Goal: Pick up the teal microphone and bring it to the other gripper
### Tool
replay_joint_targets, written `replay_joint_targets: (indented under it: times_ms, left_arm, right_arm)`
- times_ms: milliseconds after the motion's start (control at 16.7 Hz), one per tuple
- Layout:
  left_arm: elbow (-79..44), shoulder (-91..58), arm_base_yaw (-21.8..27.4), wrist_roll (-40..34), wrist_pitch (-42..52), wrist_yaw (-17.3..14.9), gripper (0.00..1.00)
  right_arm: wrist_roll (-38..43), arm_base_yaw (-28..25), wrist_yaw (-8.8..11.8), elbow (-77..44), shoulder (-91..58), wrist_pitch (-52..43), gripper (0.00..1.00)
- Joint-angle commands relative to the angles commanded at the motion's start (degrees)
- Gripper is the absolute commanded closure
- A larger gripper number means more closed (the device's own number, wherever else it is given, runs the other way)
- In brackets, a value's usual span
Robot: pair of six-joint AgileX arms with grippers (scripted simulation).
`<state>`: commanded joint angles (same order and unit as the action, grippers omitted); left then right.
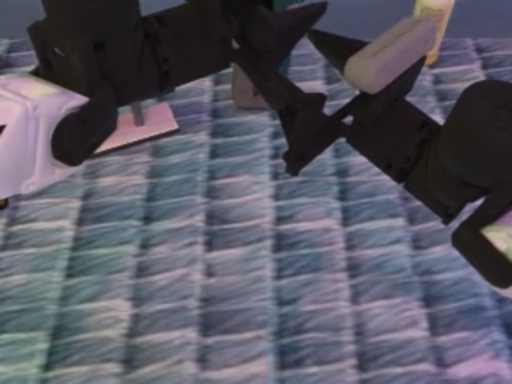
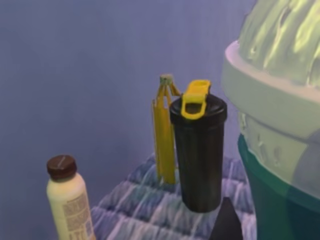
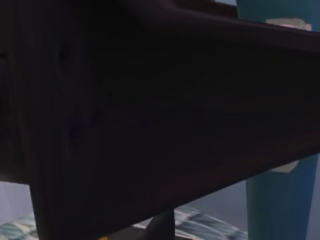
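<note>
The slim teal microphone (image 3: 280, 200) is presented upright for handover between left gripper (image 1: 276, 68) and right gripper (image 1: 308, 132) (both pincers' closure cannot be told).

Black cylindrical shaker bottle with yellow flip lid (image 2: 199, 152) standing upright (yellow folded stand (image 2: 164, 135) just behind); cream brown-capped bottle (image 2: 67, 200) nearby on blue woven tablecloth (image 1: 240, 304).

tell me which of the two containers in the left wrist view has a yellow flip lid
The black shaker cup with the yellow loop lid; the cream bottle beside it has a brown screw cap instead.
</note>
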<state>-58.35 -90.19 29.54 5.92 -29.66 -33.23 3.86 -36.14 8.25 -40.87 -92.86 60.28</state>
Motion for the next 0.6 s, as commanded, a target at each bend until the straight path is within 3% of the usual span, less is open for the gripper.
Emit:
replay_joint_targets:
  times_ms: [600]
  left_arm:
    - [0.03,0.57,-0.63,0.22,0.10,-0.40,1.00]
  right_arm:
    - [-0.16,0.32,-0.01,1.14,0.64,0.03,0.00]
